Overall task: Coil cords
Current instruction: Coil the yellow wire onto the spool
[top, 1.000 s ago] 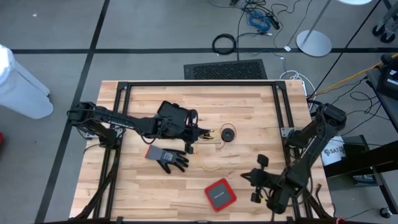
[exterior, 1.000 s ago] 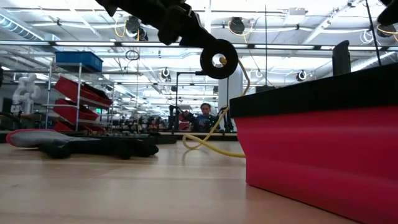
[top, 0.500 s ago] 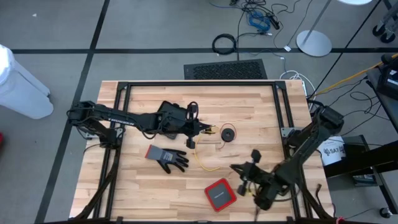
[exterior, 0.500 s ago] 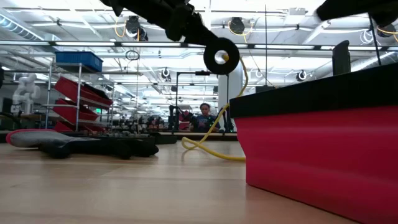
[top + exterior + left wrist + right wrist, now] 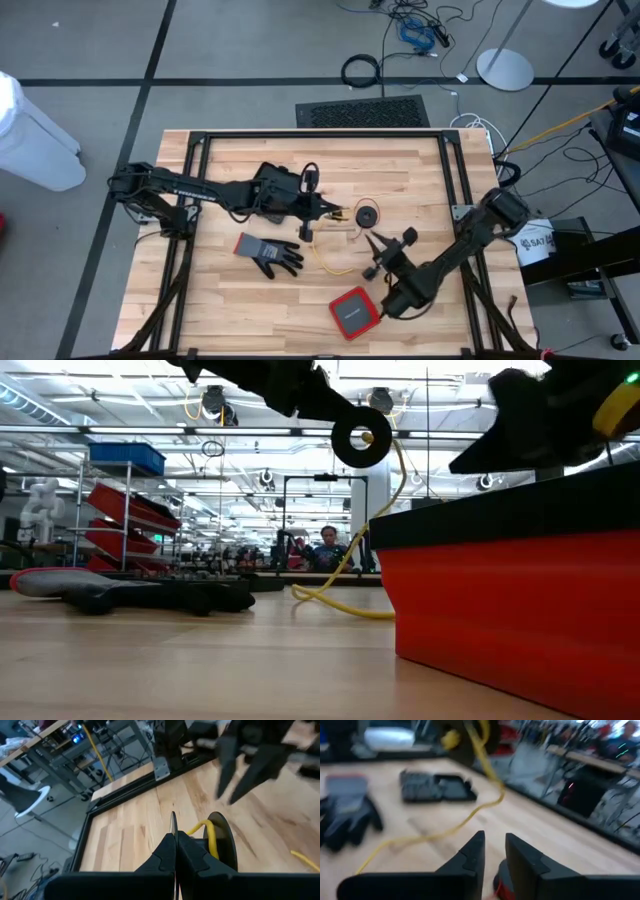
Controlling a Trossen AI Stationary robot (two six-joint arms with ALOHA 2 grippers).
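On the wooden table (image 5: 240, 290) the left arm reaches out to the middle, its left gripper (image 5: 333, 211) clenched tight on the rim of a black spool that holds the yellow cord (image 5: 335, 268), holding it up off the boards. From that spool the cord drops and trails loosely over the table between the grey glove (image 5: 270, 253) and the red box (image 5: 353, 312). Just past the left fingertips lies a small black disc (image 5: 368, 214), with a thin red ring round it that may be the red cord; I can't tell for sure.

The right gripper (image 5: 385, 249) hangs close by, near the slack yellow loop, jaws parted a little with nothing between them. From its own camera the right gripper (image 5: 494, 851) points straight at the yellow cord (image 5: 445, 833).

My read: this cord is light, limp and thin, so it'll sag and spring out of any coil unless pinned. Best grabbed on the free run near the table, pinched square across, not at the small end.
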